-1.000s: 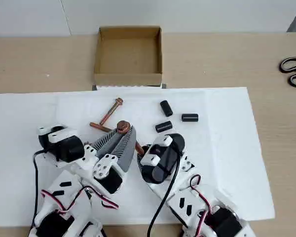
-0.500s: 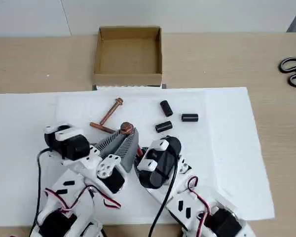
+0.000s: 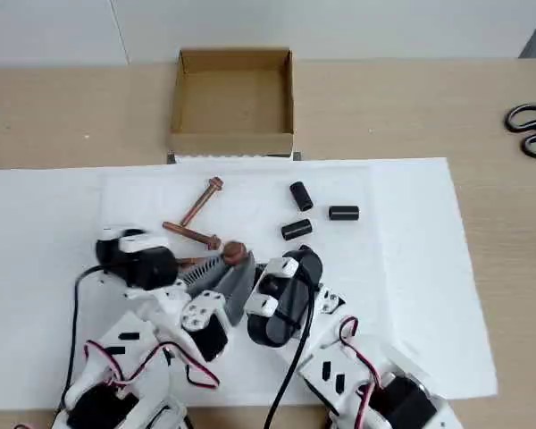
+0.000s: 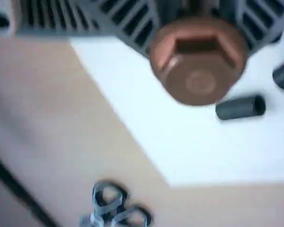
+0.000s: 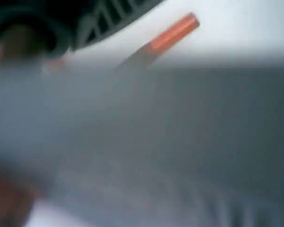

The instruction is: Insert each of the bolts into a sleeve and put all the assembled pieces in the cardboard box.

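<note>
- Left wrist view: left arm's ribbed grey plastic fingers (image 4: 118,19) clamped on copper-coloured hex-head metal bolt (image 4: 199,66).
- High view: square brown cardboard box (image 3: 232,143), upper centre of frame.

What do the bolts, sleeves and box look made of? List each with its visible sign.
Bolts: likely metal, copper-coloured, slightly shiny; hex heads. Sleeves: matte black tubes, plastic or coated metal, unclear. Cardboard box: plain brown cardboard, dull, folded walls.
</note>
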You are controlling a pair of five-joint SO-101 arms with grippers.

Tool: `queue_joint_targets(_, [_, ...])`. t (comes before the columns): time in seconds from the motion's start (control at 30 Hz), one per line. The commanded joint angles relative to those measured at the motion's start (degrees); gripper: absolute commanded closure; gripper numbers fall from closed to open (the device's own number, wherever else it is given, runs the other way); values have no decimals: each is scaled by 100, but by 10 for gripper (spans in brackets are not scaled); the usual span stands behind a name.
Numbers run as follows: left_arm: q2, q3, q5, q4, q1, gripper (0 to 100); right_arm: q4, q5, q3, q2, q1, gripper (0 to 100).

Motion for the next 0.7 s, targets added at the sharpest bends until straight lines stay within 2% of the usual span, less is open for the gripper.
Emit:
queue_joint_targets(0.0, [-44,-145,-44,290,176,994,-356,70,-308,-22,-40,995])
queue_joint_targets(0.27, [-35,-40,-88,273,316,994,-382,88,-299,-22,-40,995])
queue_joint_targets(0.4, [-44,-22,-580,281,299,989,-382,79,-299,-22,-40,995])
queue_joint_targets(0.6, [-18,-31,-607,299,290,802,-338,70,-290,-22,-40,995])
queue_joint_targets(0.67, [-18,-22,-607,308,290,786,-338,70,-290,-22,-40,995])
